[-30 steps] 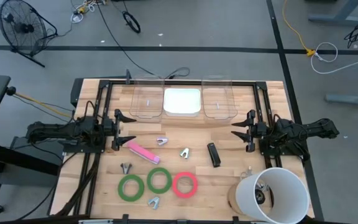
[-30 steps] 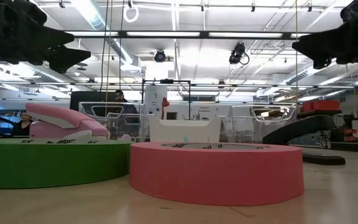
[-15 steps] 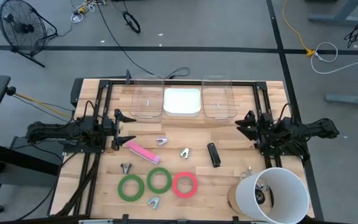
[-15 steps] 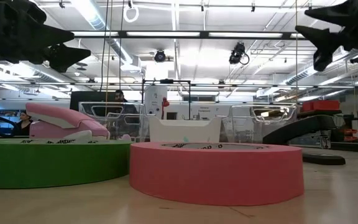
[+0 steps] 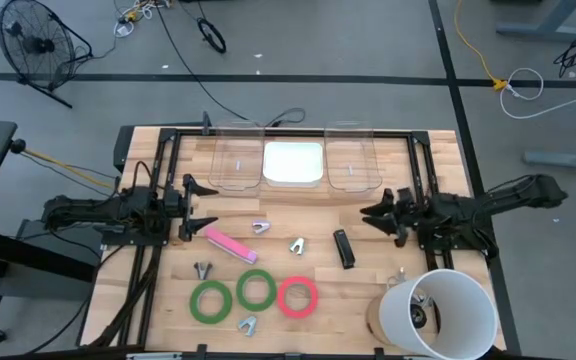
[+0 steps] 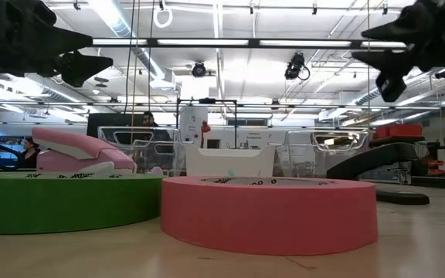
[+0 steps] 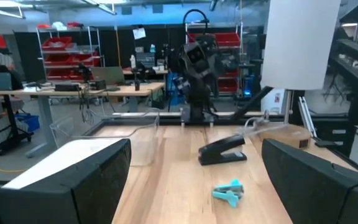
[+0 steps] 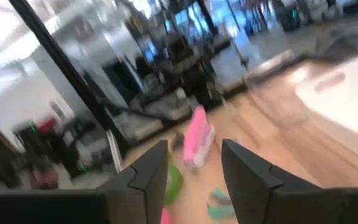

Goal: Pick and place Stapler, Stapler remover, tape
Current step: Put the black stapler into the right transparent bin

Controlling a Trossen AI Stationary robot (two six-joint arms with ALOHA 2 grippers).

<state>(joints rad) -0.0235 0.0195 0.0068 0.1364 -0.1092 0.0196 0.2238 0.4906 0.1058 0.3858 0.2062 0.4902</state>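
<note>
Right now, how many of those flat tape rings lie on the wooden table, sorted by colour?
Green flat ring-shaped tape rolls: 2, the outer one and its neighbour
Pinkish-red flat ring-shaped tape roll: 1
Total: 3

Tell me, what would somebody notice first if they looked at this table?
Probably the three tape rolls in a row near the table's front edge: two green ones and a pinkish red one. A bright pink stapler lies just behind them, toward the left arm. A big white tube also stands out at the front corner on the right arm's side.
</note>
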